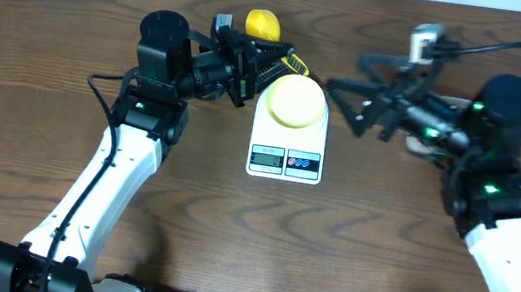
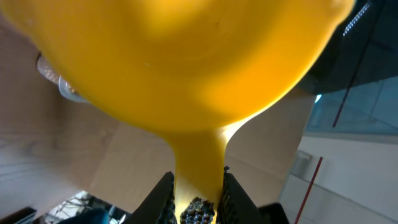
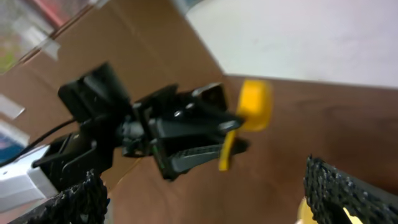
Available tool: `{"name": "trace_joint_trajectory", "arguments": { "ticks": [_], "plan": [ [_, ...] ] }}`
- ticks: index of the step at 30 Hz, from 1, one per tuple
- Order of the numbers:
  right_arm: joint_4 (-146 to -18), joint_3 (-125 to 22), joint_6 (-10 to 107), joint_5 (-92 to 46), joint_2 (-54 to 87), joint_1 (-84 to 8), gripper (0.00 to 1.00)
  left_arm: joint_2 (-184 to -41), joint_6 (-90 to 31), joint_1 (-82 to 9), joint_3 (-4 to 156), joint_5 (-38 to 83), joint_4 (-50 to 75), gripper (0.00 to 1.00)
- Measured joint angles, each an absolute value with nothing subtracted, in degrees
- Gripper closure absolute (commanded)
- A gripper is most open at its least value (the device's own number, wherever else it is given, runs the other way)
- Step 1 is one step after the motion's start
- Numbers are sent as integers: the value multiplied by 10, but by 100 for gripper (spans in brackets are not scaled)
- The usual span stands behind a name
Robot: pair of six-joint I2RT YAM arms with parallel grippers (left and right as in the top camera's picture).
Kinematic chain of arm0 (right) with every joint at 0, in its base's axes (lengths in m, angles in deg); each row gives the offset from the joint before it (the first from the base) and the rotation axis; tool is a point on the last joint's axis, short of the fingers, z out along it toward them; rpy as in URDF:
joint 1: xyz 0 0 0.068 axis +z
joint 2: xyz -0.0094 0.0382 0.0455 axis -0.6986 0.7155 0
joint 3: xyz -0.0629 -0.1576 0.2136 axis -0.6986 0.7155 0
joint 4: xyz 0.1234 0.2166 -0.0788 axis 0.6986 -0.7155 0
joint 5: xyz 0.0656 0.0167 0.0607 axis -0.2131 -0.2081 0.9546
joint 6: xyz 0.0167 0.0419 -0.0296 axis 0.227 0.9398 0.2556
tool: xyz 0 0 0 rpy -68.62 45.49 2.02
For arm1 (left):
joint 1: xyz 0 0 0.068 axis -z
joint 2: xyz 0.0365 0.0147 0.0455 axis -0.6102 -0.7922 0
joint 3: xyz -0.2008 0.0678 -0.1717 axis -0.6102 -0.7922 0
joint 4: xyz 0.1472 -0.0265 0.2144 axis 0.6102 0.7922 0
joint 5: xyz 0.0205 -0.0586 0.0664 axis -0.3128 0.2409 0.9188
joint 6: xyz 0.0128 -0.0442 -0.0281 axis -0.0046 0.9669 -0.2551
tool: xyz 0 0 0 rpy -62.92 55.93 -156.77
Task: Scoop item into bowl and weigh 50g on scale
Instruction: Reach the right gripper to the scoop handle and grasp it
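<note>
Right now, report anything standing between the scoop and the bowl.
Nothing visible does. The left gripper holds the yellow scoop beside the bowl on the scale; the open right gripper hangs aside.

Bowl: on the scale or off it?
On. The overhead view shows the bowl sitting on the platform of the scale.

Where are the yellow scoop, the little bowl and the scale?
scoop (image 2: pixel 186 62): left wrist view, underside of its cup.
bowl (image 1: pixel 297 101): overhead view, its middle.
scale (image 1: pixel 283 172): overhead view, front edge below the display.

Robotics lab — twin arms, wooden table
</note>
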State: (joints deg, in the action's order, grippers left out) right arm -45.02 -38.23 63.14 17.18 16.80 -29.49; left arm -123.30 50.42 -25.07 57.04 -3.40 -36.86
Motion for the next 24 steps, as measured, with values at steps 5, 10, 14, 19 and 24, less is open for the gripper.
{"name": "trace_joint_trajectory", "arguments": {
  "ticks": [5, 10, 14, 19, 24],
  "plan": [
    [-452, -382, 646, 144, 179, -268, 8, -1233, 512, -236, 570, -19, -369, 81],
    [-452, -382, 657, 122, 181, -252, 21, -1233, 513, -227, 570, -10, -369, 82],
    [-460, -382, 662, 107, 191, -243, 23, -1233, 513, -218, 570, -8, -369, 81],
    [-483, -383, 660, 98, 210, -242, 35, -1233, 511, -198, 570, -7, -368, 81],
    [-483, -383, 658, 89, 213, -242, 42, -1233, 493, -194, 570, -7, -368, 81]
  ]
}}
